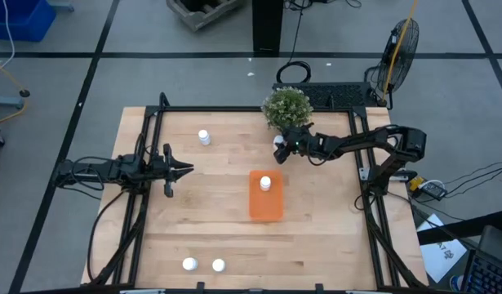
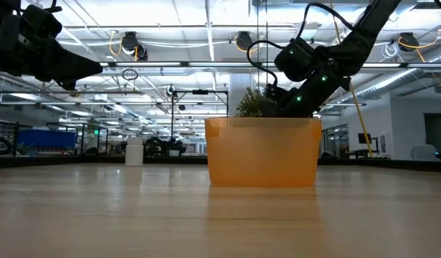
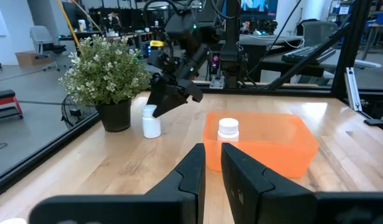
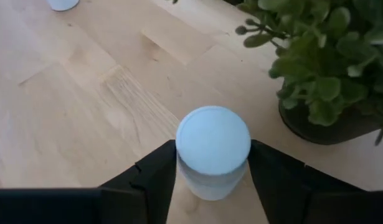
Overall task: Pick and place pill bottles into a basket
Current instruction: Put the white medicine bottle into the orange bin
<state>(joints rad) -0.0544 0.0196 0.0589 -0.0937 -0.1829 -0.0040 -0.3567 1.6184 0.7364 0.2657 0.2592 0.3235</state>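
Observation:
The orange tray lies flat at the table's middle, and one white pill bottle stands in its far end. My right gripper is beside the potted plant, closing on a second bottle. A third bottle stands at the far left. Two more bottles stand near the front edge. My left gripper hovers left of the tray, shut and empty. My right gripper has the bottle's body just under the cap between its two fingers, one on each side. The fingers slant down from the table's right side. The bottle is upright, its bottom at the table; whether it is lifted, I cannot tell.
The potted plant stands close behind the second bottle, toward the far edge. A black frame runs along the table's far, left and right edges. Bare wood lies between the tray and the front-edge bottles.

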